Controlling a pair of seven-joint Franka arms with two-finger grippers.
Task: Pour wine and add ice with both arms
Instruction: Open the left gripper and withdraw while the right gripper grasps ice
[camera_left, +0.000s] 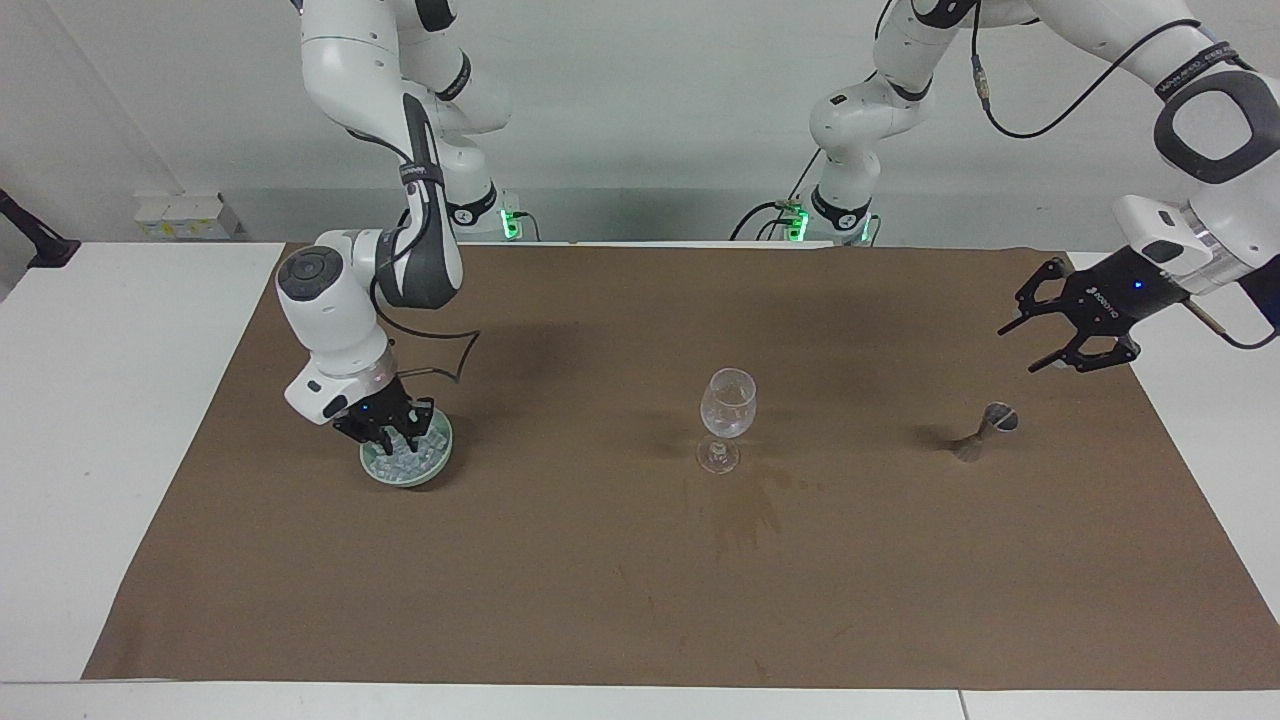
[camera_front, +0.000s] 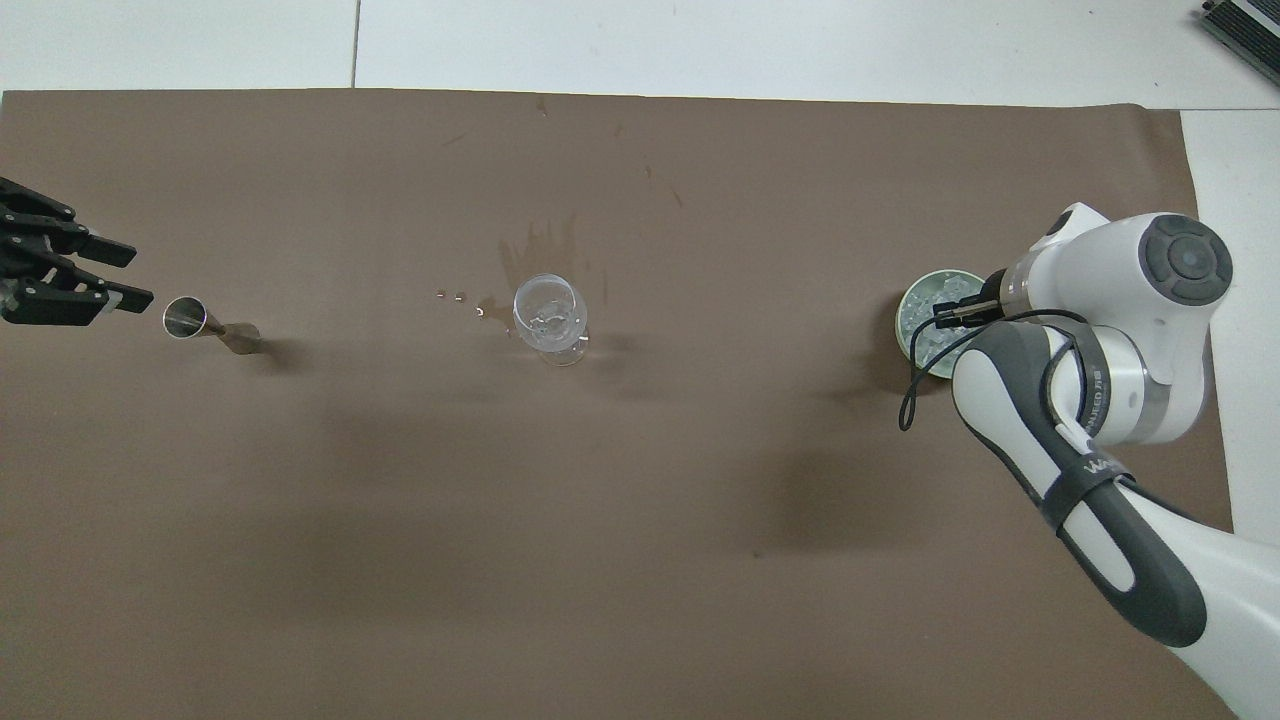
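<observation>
Now right fingers (camera_left: 400, 437) clenched in ice (camera_left: 410, 458); left fingers (camera_left: 1022, 346) released above jigger (camera_left: 985, 431).

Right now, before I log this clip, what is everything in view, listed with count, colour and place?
jigger: one, silvery metal, upright on the mat toward the left arm's end.
wine glass: one, clear, stemmed, upright mid-mat.
bowl: one, pale green, toward the right arm's end.
ice: a heap of clear-whitish cubes in the bowl.
stain: one dark patch on the mat beside the glass, farther from the robots.
mat: one, brown, covering the white table.
left gripper: black, raised over the mat's edge near the jigger, jaws open, holding nothing.
right gripper: black, down in the ice, jaws closed on some of it.
</observation>
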